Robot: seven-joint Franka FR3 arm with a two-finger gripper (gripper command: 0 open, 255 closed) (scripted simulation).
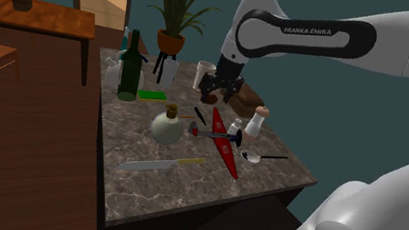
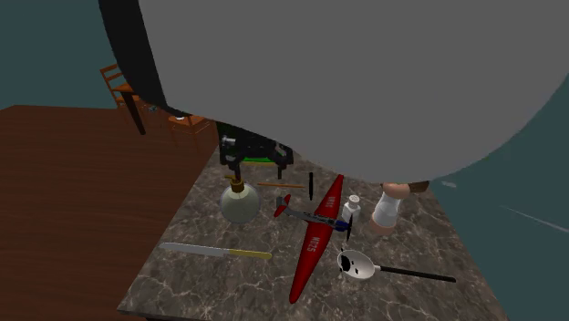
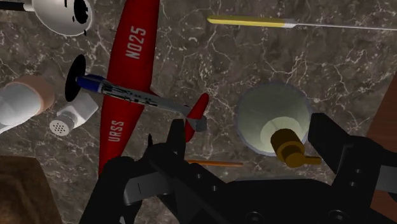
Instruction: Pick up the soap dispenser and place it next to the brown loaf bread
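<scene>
The soap dispenser (image 1: pixel 167 123), a round pale bottle with a gold pump, is standing upright on the marble counter (image 1: pixel 178 205). It is just to the shoulder view's left of the red toy plane (image 1: pixel 224 143), with a knife (image 1: pixel 159 163) lying nearer. The brown loaf (image 1: pixel 246 102) is sitting farther back and to the right. The gripper (image 1: pixel 220 88) is hovering above the soap dispenser, jaws spread and gripping nothing. The rounded body is likely risking a slip from the fingers. A careless descent could be knocking the plane's tail, and the white corked bottle (image 1: pixel 255 123) is crowding the space by the loaf.
</scene>
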